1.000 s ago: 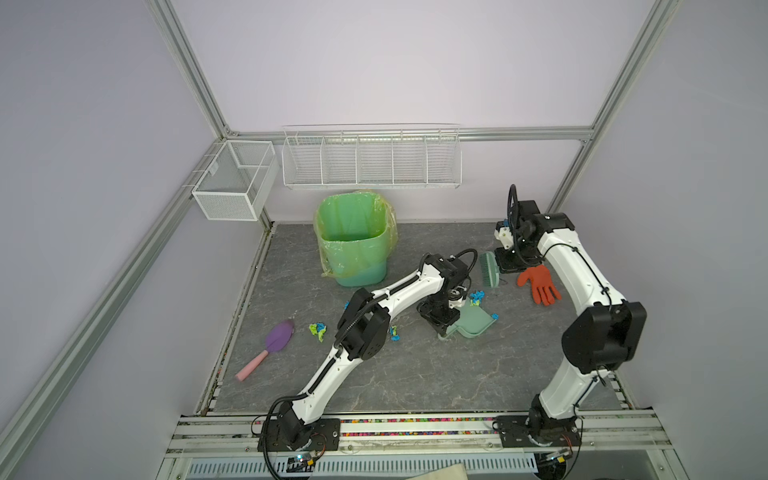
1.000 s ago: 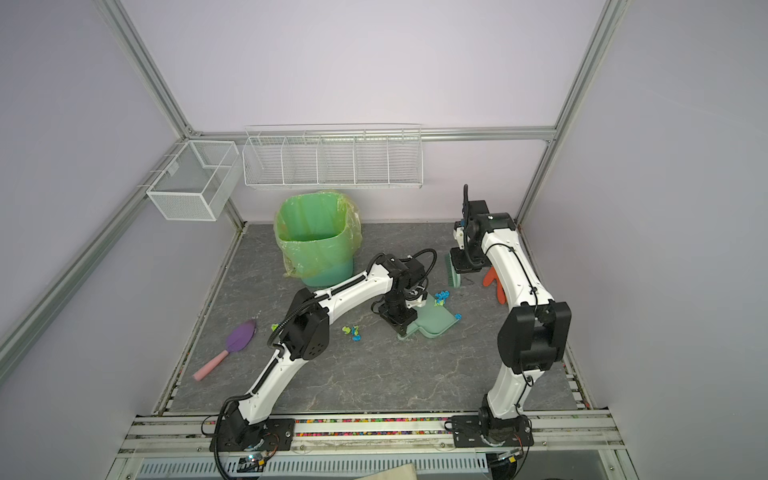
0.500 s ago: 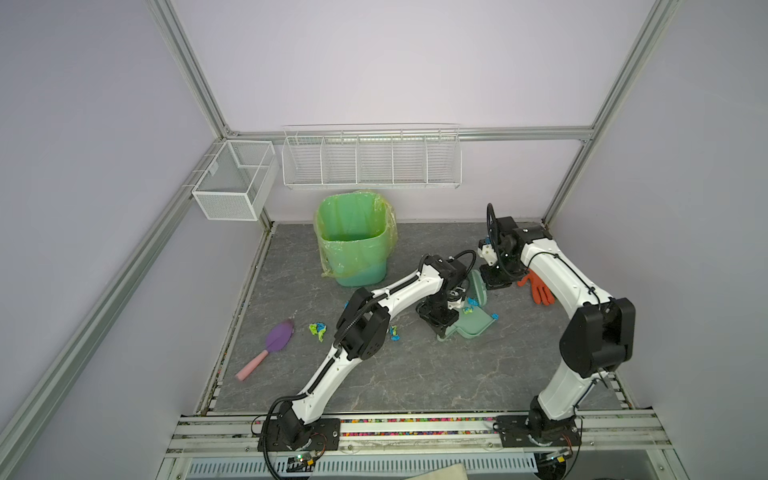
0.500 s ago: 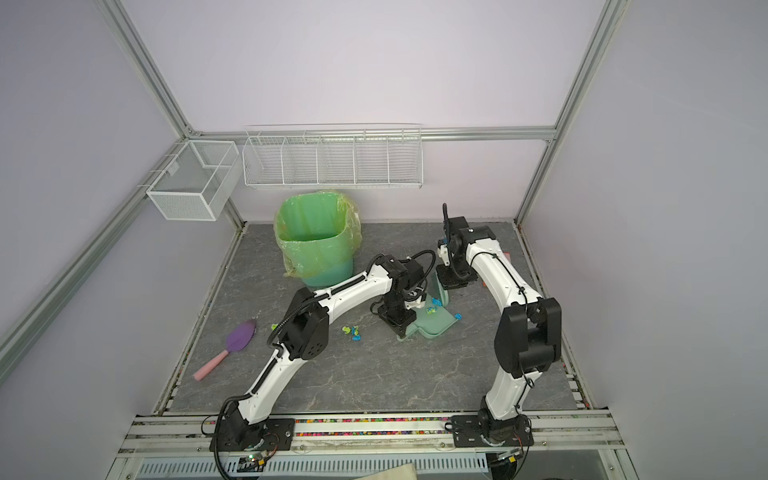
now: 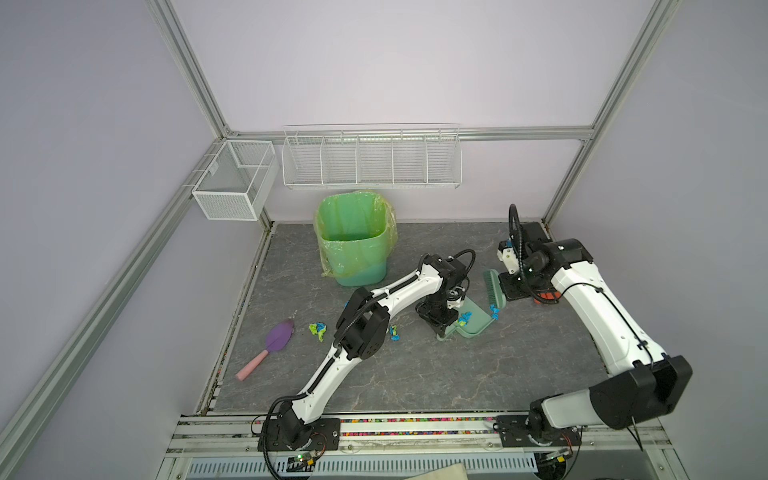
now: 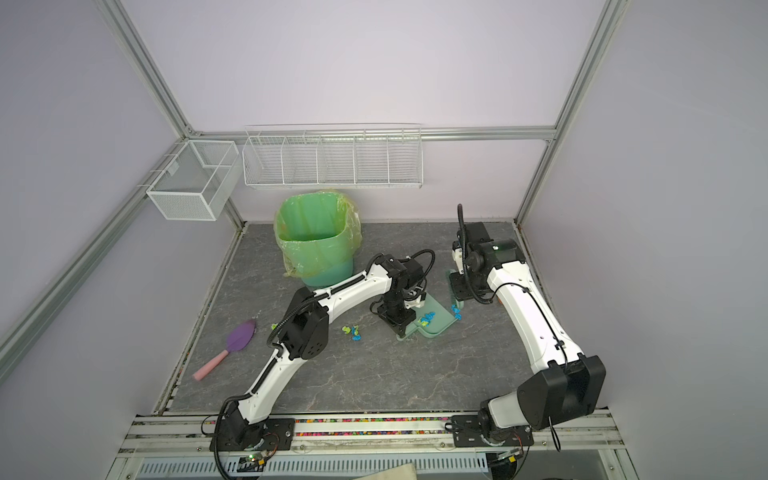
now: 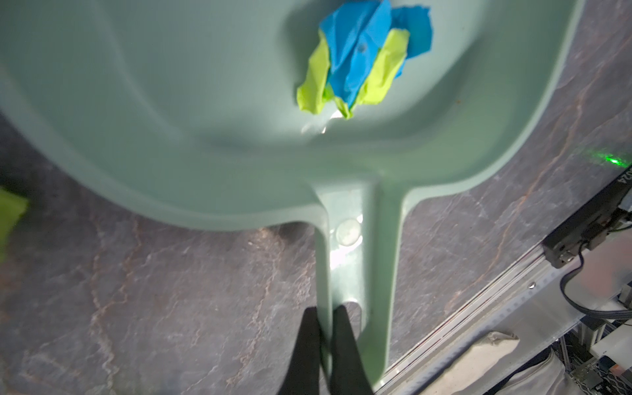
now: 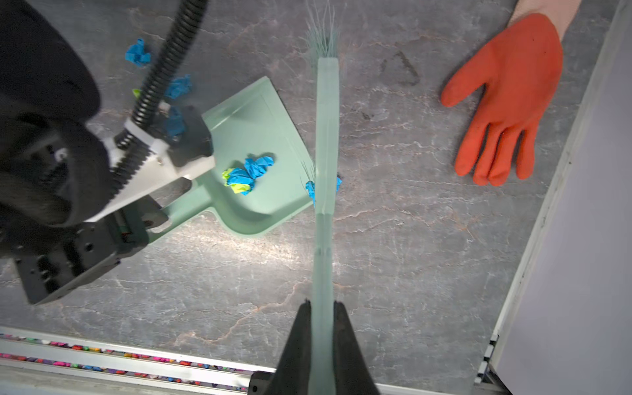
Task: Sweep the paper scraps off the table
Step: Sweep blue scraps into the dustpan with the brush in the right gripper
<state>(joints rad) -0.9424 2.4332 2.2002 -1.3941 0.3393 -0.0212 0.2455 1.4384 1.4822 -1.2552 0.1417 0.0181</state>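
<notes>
On the dark grey table (image 5: 415,374) lies a pale green dustpan (image 5: 471,326) (image 6: 434,322) (image 8: 253,136). My left gripper (image 7: 323,313) (image 5: 440,330) is shut on its handle. A wad of blue and lime paper scraps (image 7: 362,61) (image 8: 246,174) (image 5: 464,318) lies inside the pan. My right gripper (image 8: 321,306) (image 5: 506,291) is shut on the handle of a green brush (image 8: 326,136) (image 5: 493,289) just right of the pan's mouth. One blue scrap (image 8: 310,188) (image 5: 493,311) sits at the lip beside the bristles. More scraps (image 5: 318,330) (image 6: 351,330) lie left of the left arm.
A green lined bin (image 5: 353,237) stands at the back. An orange glove (image 8: 506,99) lies flat right of the brush. A purple and pink scoop (image 5: 270,349) rests near the left edge. Wire baskets (image 5: 372,160) hang on the walls. The front rail (image 5: 415,428) borders the table.
The right arm swung the brush left to the dustpan's mouth, then drew back a little to the right. The left arm and dustpan have stayed put.
</notes>
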